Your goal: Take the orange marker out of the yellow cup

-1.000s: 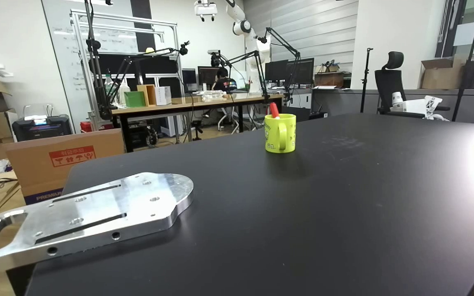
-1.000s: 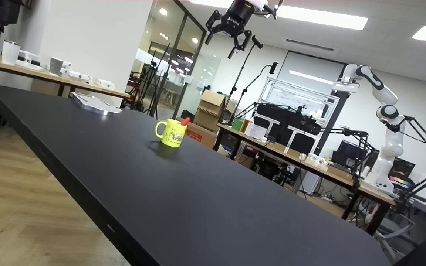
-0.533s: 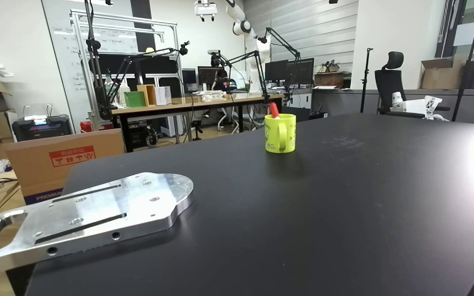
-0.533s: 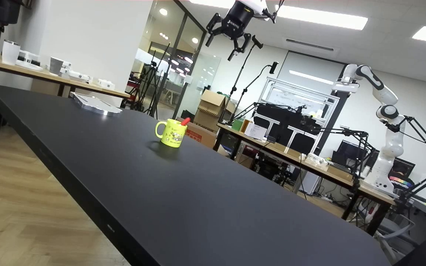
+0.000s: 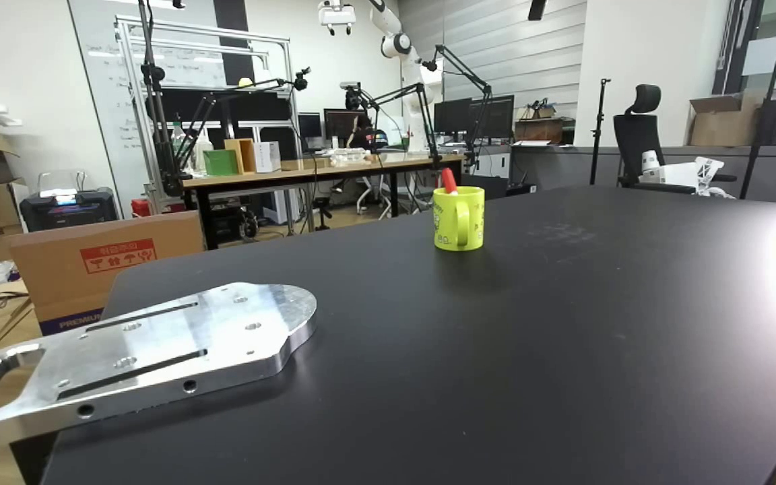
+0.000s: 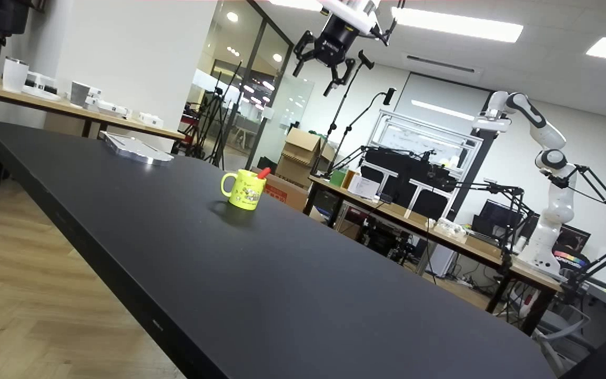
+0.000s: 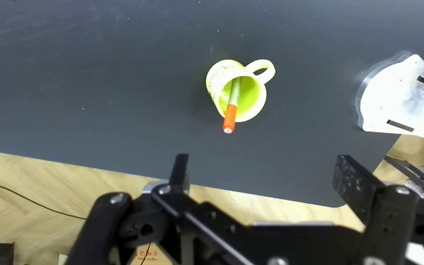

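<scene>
Gripper (image 6: 312,82) has descended slightly, jaws apart; orange-capped marker (image 7: 230,115) still leans in printed yellow mug (image 7: 249,92): approach likely under way.

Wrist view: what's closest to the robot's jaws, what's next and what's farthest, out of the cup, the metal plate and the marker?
1. The marker: upper middle, its orange end poking out toward the jaws.
2. The cup: also upper middle, just beyond that orange end.
3. The metal plate: far off by the right edge.
</scene>
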`<state>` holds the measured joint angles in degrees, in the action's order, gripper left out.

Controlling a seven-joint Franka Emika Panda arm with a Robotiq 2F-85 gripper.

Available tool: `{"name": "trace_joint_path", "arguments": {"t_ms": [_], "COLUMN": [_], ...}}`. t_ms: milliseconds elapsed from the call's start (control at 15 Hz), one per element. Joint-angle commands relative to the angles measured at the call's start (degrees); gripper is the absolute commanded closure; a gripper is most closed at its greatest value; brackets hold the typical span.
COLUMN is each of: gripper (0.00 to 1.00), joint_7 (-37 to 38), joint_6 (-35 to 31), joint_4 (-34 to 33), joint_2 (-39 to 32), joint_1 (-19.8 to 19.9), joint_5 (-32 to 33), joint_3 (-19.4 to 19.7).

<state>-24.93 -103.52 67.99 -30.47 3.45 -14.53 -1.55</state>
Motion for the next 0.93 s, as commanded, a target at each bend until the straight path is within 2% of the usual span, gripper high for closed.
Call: {"name": "trace_joint_path", "arguments": {"t_ms": [0,200,267,467,867], "gripper": [0.0,0.0,0.0,0.0,0.0], "joint_7": [1.1,1.5,2.9,5.4,12.8], "joint_6": [-2.0,-2.0,-2.0,-2.7,4.7], "joint_4": [-10.2,-17.4,-19.9,-26.8,-36.6], "joint_2": [-10.0,-17.8,-20.4,-27.3,-36.6], "joint_1": [1.0,-0.7,-0.3,-1.4,-4.3], "joint_5": [-1.0,-1.6,-0.4,0.1,3.2], "joint_3": [-2.6,-2.5,-4.3,-5.4,-4.7]}}
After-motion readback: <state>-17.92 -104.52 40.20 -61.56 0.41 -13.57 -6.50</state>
